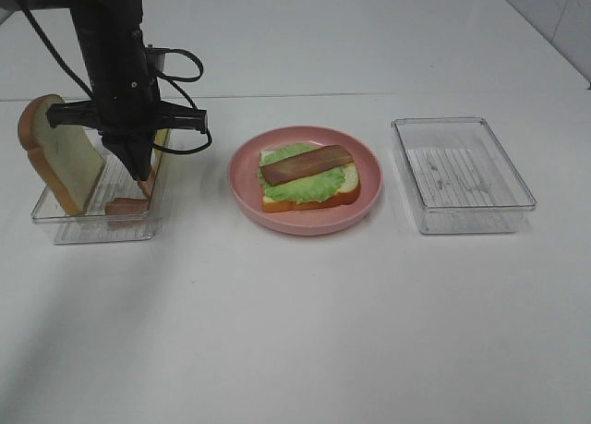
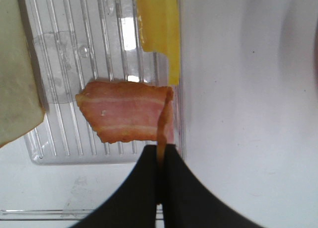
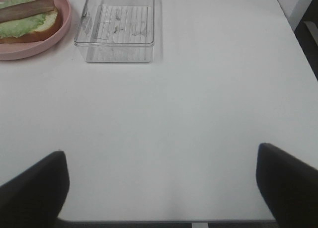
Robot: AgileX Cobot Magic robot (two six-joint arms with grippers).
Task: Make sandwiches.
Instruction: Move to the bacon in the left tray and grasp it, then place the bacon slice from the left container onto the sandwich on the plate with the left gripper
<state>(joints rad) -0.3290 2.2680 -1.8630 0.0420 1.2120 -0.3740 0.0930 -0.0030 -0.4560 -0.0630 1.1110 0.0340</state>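
Jaws of the left gripper closed and pinching, seen from the exterior high camera down inside the left clear tray; loose bacon strip under it on the tray floor. Spare bread slice stands tilted against the tray's far-left end, white face, orange-brown crust; yellow cheese slice leans at the tray's right wall behind the arm. Open sandwich sits mid-table on the pink plate: bottom bread slice thick and white with brown crust, ruffled green lettuce over it, top bacon strip lying diagonally across; no upper slice on it. Right clear tray well apart, right of the plate, on the white table.

Left wrist view: black fingertips pressed together on the thin end of the loose bacon strip, pink-brown with pale streaks, rest of it flat on the ribbed tray; cheese slice just beside the wall; bread slice at the edge.

Right wrist view: right gripper spread wide, fingers at either corner, nothing between, over bare table; plate with sandwich and clear tray beyond it.
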